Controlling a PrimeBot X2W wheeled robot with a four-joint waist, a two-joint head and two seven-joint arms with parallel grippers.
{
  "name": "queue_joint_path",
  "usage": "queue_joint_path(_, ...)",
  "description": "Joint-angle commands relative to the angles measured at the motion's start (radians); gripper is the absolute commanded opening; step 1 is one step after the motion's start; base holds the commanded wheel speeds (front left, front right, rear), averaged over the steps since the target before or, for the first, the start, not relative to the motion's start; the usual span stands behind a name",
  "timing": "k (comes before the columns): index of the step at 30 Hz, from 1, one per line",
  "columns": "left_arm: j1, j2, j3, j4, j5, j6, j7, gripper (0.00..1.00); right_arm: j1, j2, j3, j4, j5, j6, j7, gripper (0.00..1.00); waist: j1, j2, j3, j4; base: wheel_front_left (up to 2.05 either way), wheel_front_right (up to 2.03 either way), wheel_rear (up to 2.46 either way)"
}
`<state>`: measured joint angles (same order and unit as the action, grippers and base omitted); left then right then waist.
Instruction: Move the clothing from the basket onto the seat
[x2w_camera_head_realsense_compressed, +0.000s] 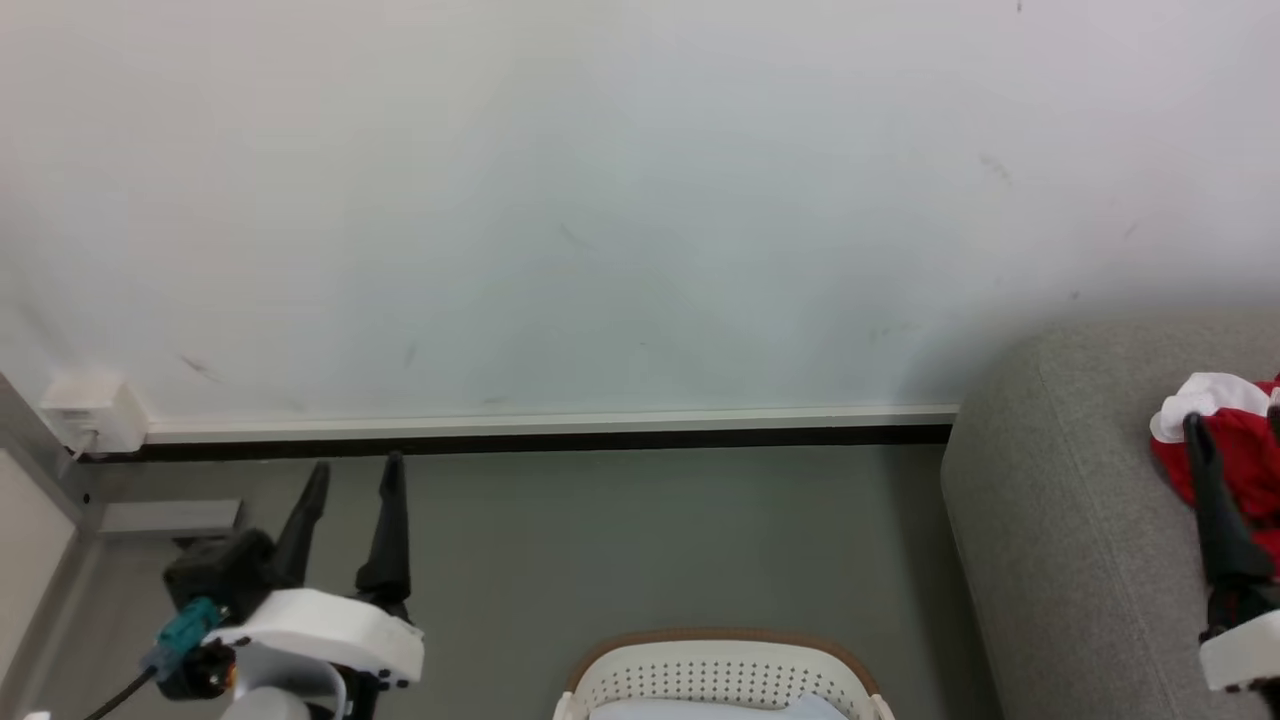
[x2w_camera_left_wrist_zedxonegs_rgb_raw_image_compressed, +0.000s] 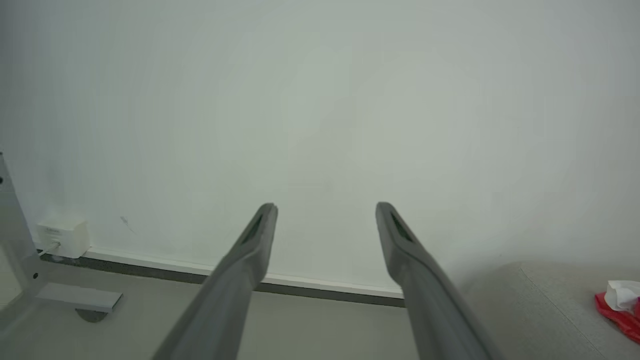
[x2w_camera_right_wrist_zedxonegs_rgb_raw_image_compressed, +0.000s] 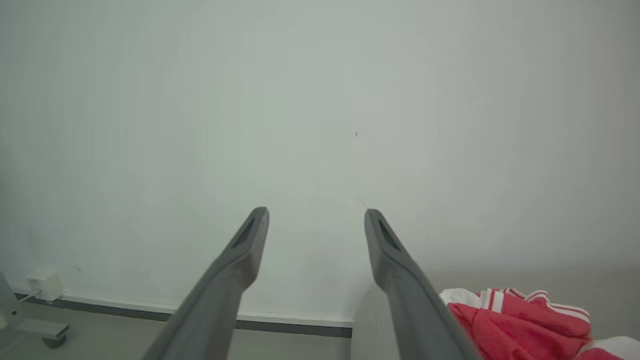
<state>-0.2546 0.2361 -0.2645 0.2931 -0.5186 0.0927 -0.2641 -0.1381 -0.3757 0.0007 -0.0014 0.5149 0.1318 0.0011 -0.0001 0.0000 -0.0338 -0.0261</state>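
Colours from my console: mostly off-white and grey, with one patch of red.

The clothing (x2w_camera_head_realsense_compressed: 1245, 452) is bright red with white trim, and my right wrist camera picks up thin red-and-white stripes along one edge. The seat (x2w_camera_head_realsense_compressed: 1060, 540) is plain light grey. The basket (x2w_camera_head_realsense_compressed: 720, 635) is cream-white, dotted with rows of small round holes, and has a tan-brown rim (something pale bluish-white shows inside). The wall (x2w_camera_head_realsense_compressed: 600, 200) is off-white with faint dark scuffs, the skirting (x2w_camera_head_realsense_compressed: 550, 418) is white over a black band, and the floor (x2w_camera_head_realsense_compressed: 620, 540) is dull grey. The left tool (x2w_camera_head_realsense_compressed: 357, 463) has black fingers, a white casing (x2w_camera_head_realsense_compressed: 330, 630) and a teal plug (x2w_camera_head_realsense_compressed: 185, 625). The right tool (x2w_camera_right_wrist_zedxonegs_rgb_raw_image_compressed: 316, 213) reads dark grey.
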Motion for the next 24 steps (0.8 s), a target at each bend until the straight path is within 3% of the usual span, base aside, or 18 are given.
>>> queue_joint_path(1, 0.033, -0.008, 0.028, -0.011, 0.013, -0.007, 0.000, 1.00, 0.042, 0.045, -0.008, 0.021, -0.012, -0.002, -0.047, 1.00, 0.0001, 0.0000, -0.006, 0.018, 0.00, 0.00, 0.00)
queue_joint_path(9, 0.186, -0.089, 0.187, -0.035, 0.107, -0.046, 0.000, 1.00, 0.132, 0.166, 0.070, 0.183, -0.084, -0.002, -0.245, 1.00, 0.0001, 0.0000, -0.022, 0.039, 0.00, 0.00, 0.00)
queue_joint_path(16, 0.246, -0.157, 0.253, -0.046, 0.251, -0.126, 0.000, 1.00, 0.104, 0.193, 0.127, 0.275, -0.097, -0.002, -0.266, 1.00, 0.0001, 0.0000, -0.021, 0.040, 0.00, 0.00, 0.00)
queue_joint_path(24, 0.241, -0.182, 0.287, -0.017, 0.301, -0.170, 0.000, 1.00, 0.092, 0.211, 0.119, 0.274, -0.128, -0.002, -0.267, 1.00, 0.0001, 0.0000, -0.021, 0.028, 0.00, 0.00, 0.00)
